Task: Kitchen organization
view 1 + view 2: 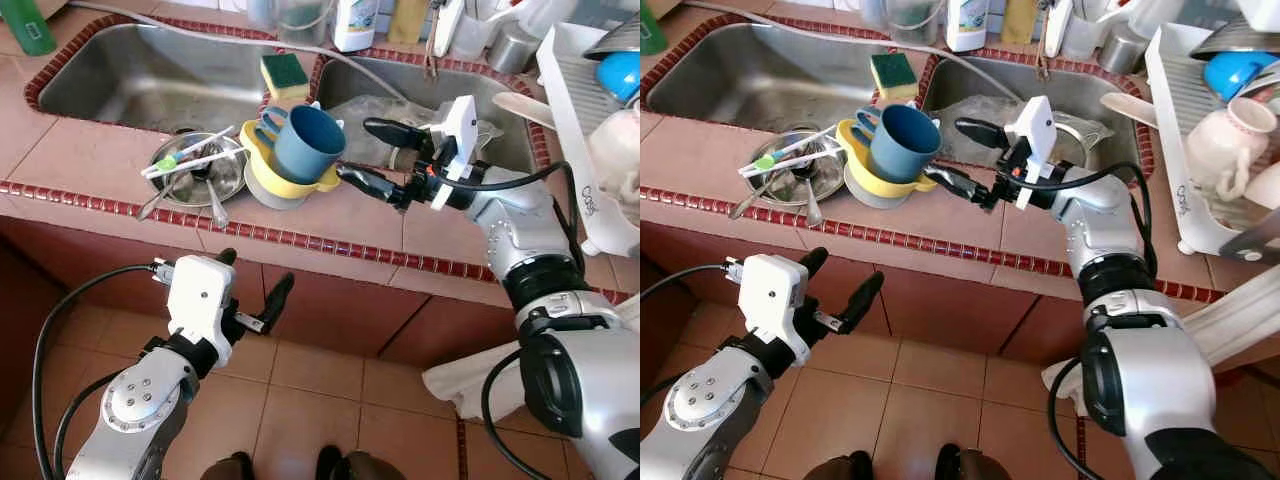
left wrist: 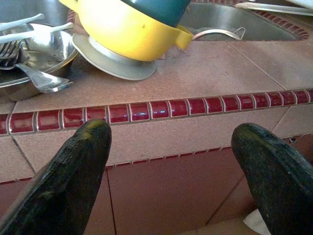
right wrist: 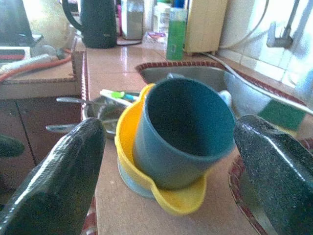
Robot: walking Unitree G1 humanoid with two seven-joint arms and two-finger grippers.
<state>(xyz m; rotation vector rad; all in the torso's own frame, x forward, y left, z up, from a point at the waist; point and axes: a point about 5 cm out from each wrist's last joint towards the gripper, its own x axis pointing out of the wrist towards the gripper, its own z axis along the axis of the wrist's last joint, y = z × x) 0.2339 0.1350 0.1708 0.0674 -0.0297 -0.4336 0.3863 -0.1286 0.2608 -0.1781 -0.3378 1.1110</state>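
A: What is seen from the head views, and how far along is the organizing judged to be?

B: Little appears done. A blue mug [image 1: 305, 142] is still stacked, tilted, inside a yellow bowl [image 1: 285, 180] on a grey plate [image 1: 270, 195] on the tiled counter [image 1: 80, 150], between the two steel basins. A steel bowl [image 1: 200, 170] of cutlery is left just beside the stack, touching it or nearly so. A dish rack [image 1: 1200, 130] with a white cup and a blue item is seen at the robot's right, and it is judged the likely destination. The right gripper [image 1: 378, 155] is held just beside the mug, fingers spread wide and empty. The left gripper [image 1: 252, 290] is held below the counter edge, also spread wide.

A: And from the left wrist?

B: The two matte black fingers [image 2: 68, 176] are seen well apart, with nothing between them. Glazed red trim tiles [image 2: 146, 110] are shown along the counter edge, and above them the smooth, plastic-looking yellow bowl, its rim lip projecting.

A: The right wrist?

B: The mug is framed between the parted fingers [image 3: 54, 181], its mouth turned toward the camera; a smooth, round, deep wall is shown, apparently plastic or glazed. No contact is made yet, so the grasp and everything after it are judged to remain
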